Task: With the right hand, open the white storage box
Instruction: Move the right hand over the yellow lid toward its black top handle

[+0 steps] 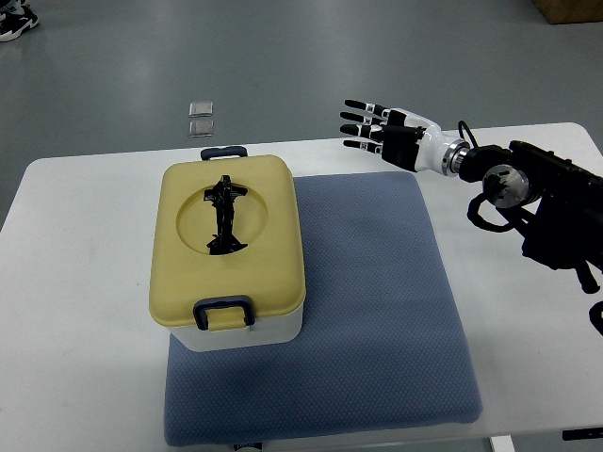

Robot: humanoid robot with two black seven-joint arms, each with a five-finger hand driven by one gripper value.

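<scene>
Top view: right hand (377,127), fingers (358,118) spread, hovers off table's far edge; latched box (231,250) may slide if lid is pulled.

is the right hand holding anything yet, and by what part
Nothing is held. The right hand is in the air with fingers spread, off to the right of the storage box and apart from it. The yellow lid is on.

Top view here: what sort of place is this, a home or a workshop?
Probably a robot lab or test room. A plain white table stands on a bare grey floor, with a blue mat, a lidded storage box, and the robot's right hand open above the table's far edge.
</scene>
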